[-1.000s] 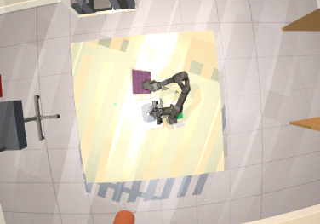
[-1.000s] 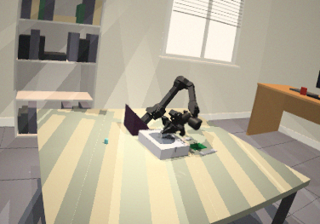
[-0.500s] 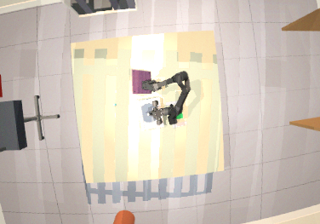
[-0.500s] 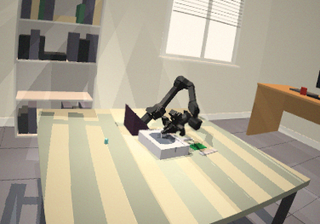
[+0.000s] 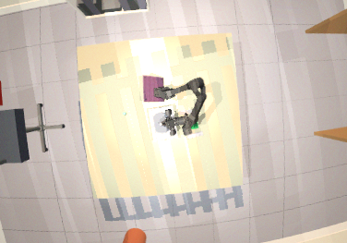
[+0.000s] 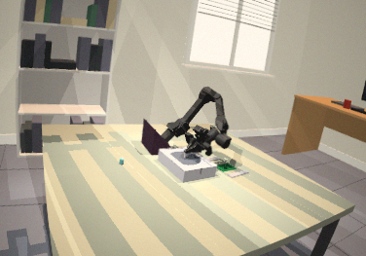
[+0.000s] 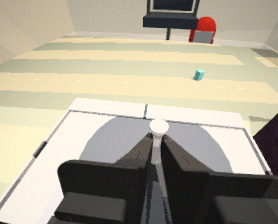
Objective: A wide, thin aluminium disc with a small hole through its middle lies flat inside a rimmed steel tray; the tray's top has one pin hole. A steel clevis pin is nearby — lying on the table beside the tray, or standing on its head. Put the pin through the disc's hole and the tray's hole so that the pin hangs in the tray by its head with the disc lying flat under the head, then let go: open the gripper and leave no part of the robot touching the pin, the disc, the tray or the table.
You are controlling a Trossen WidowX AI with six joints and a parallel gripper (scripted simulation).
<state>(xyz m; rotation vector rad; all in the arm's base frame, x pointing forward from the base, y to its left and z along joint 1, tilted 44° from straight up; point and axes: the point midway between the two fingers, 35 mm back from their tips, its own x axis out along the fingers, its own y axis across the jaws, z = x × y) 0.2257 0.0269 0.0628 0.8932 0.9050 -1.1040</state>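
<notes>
The steel pin, round-headed, is gripped head up, its shaft running down between the nearly closed fingers of the gripper, at the wrist frame's centre. Behind it the flat, grey aluminium disc is seen in the white, rimmed tray.

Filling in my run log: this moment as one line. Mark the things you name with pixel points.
gripper (image 5: 162, 124) (image 6: 185, 155) (image 7: 156, 137): shut on pin (image 7: 159, 127) | pin head: up | disc (image 5: 160, 126) (image 6: 182, 160) (image 7: 110, 140): inside tray (image 5: 156, 139) (image 6: 199, 174) (image 7: 200, 115) | release: not yet

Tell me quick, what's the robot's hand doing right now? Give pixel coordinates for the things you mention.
The hand (image 5: 163, 123) (image 6: 186, 155) (image 7: 156, 137): closed, holding the steel pin (image 7: 159, 126) just below its head, over the grey disc (image 5: 158, 127) (image 6: 195, 161) (image 7: 107, 145).
</notes>
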